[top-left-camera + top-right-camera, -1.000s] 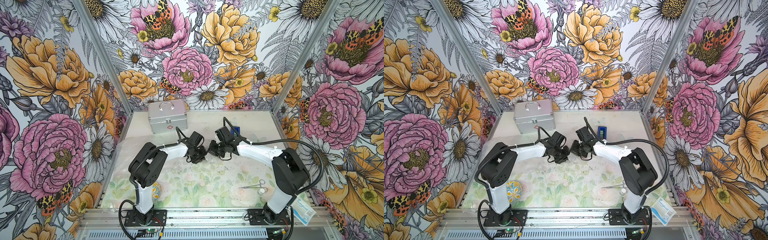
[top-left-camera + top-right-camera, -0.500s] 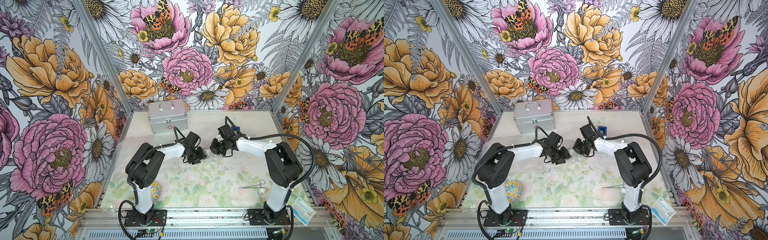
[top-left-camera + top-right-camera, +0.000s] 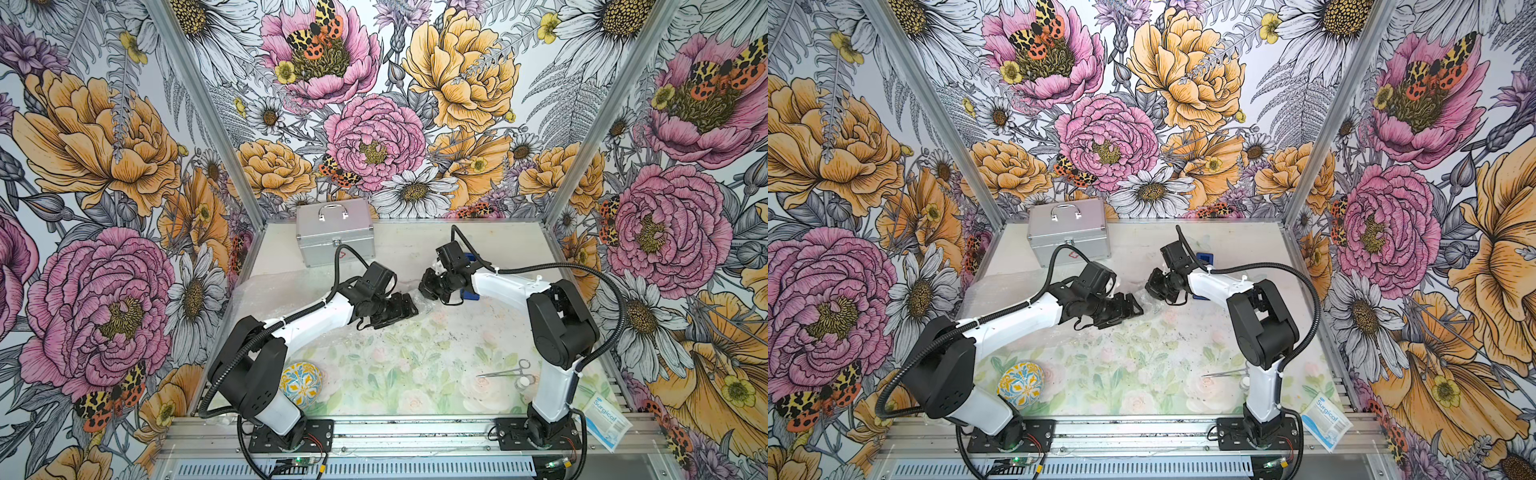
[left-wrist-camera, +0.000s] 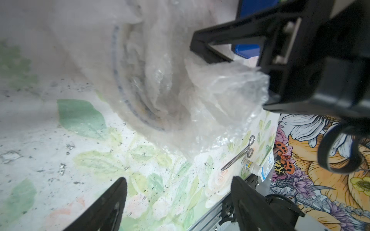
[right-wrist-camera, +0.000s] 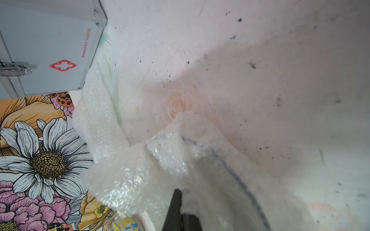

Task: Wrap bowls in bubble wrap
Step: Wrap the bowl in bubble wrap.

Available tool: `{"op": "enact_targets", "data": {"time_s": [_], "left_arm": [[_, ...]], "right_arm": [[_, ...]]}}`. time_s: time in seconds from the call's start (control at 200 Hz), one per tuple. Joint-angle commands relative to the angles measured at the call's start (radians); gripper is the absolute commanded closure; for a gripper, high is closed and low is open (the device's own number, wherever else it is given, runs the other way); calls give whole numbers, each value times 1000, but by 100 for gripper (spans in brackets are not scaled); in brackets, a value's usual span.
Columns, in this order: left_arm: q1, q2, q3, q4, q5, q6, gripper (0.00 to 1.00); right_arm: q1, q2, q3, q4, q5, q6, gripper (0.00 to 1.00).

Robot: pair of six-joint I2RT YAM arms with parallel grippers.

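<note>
Bowl (image 4: 138,94) bundled in bubble wrap (image 4: 212,96)
Left fingers (image 4: 109,206) wide open, hanging just short of it; right fingers (image 5: 176,208) pinched shut on the bubble wrap edge.

My rig sits in a lab-type robot test booth: floral-print wall panels (image 3: 104,166) on 3 sides, bare aluminium frame posts (image 3: 208,112), 2 robot arms (image 3: 307,322) bolted to a front metal rail (image 3: 415,436) w/ exposed wiring (image 3: 299,460).

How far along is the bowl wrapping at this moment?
Done: nothing fully. In hand: one bowl sits loosely bundled in bubble wrap, the right hand shut on the wrap, the left hand open, clear of it. Left: closing that bundle, then the bare second bowl and spare sheet.
</note>
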Motion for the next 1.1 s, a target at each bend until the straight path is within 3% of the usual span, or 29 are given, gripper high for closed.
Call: {"op": "enact_targets", "data": {"time_s": [0.0, 0.34, 0.5, 0.7, 0.8, 0.921, 1.091], "left_arm": [[-26, -5, 51, -6, -66, 55, 17], [-26, 85, 112, 119, -69, 83, 23], [19, 138, 129, 170, -61, 48, 51], [52, 150, 112, 261, -51, 41, 71], [65, 170, 125, 252, -34, 54, 81], [87, 183, 119, 267, -11, 49, 88], [112, 199, 124, 289, 3, 46, 91]], "right_arm": [[-3, 20, 35, 33, -17, 9, 100], [1, 11, 38, 34, -27, 20, 100], [0, 2, 40, 34, -19, 28, 100], [0, -17, 49, 31, -14, 22, 100], [-9, -61, 54, -7, 25, -8, 72], [-7, -148, 51, -109, 114, -86, 54], [40, -246, -19, -228, 274, -165, 62]]}}
